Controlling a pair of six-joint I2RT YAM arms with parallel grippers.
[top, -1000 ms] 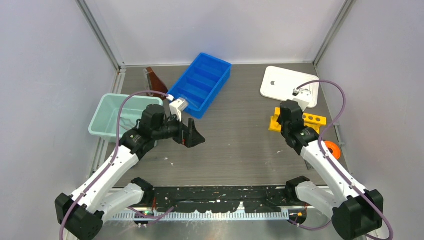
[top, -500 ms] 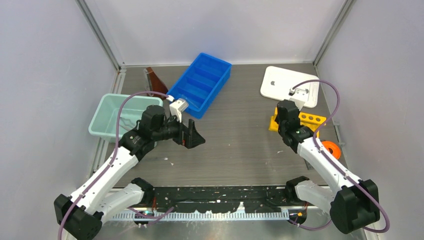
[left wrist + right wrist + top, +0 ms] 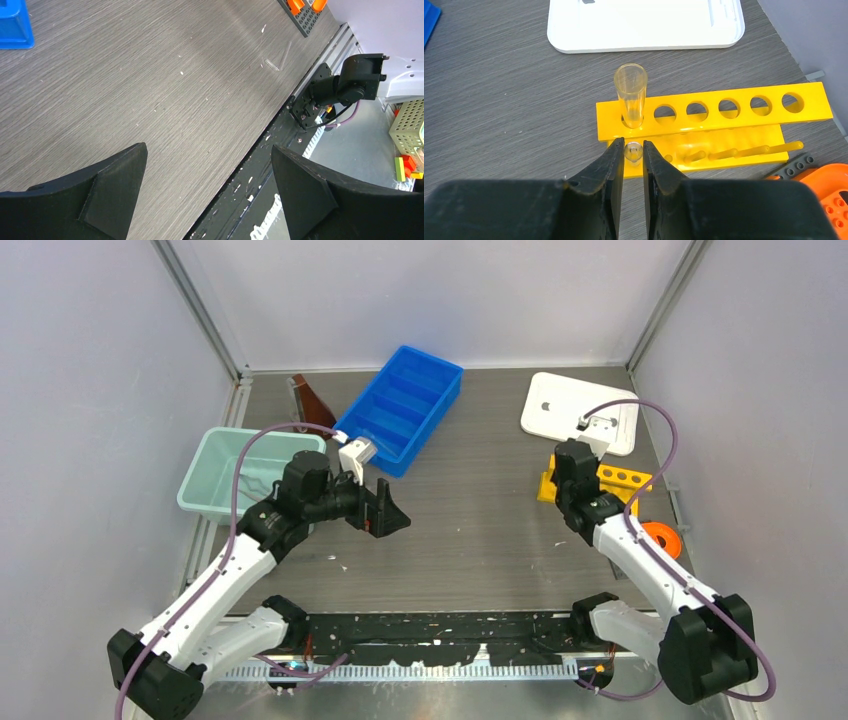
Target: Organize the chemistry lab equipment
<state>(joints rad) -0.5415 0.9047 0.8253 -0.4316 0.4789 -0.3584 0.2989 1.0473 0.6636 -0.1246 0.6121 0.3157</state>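
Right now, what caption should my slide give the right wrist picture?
Right gripper pinches a small clear tube near a taller tube standing in the yellow rack.

Cannot see the clear tube (image 3: 633,151) below its rim, sunk between the right jaws. Cropped by the top edge: white lid (image 3: 644,25). From above, partly covered by the right arm (image 3: 640,560): yellow rack (image 3: 630,480).

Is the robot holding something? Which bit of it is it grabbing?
The right gripper pinches a small clear tube close to its round end, over the yellow rack. The left gripper is open, holding nothing.
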